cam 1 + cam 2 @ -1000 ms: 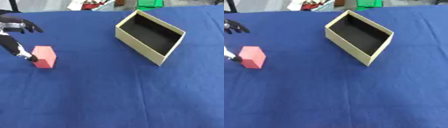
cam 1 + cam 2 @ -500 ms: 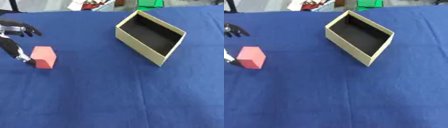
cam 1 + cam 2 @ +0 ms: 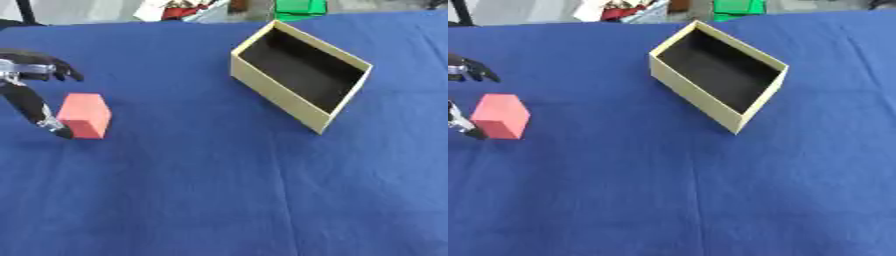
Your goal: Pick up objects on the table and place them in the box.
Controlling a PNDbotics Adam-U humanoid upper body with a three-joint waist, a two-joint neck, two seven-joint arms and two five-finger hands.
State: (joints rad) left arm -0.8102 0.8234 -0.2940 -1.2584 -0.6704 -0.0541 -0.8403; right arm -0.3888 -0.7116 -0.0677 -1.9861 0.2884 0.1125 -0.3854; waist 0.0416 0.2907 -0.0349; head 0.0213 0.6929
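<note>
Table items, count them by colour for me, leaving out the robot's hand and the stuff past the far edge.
Pink: 1, the block
Tan: 1, the open box
Total: 2, both on the blue tablecloth

A blue cloth (image 3: 227,190) covers the whole surface. Beyond its far edge sits a green object (image 3: 300,7), with red and white clutter (image 3: 175,10) left of it.
</note>
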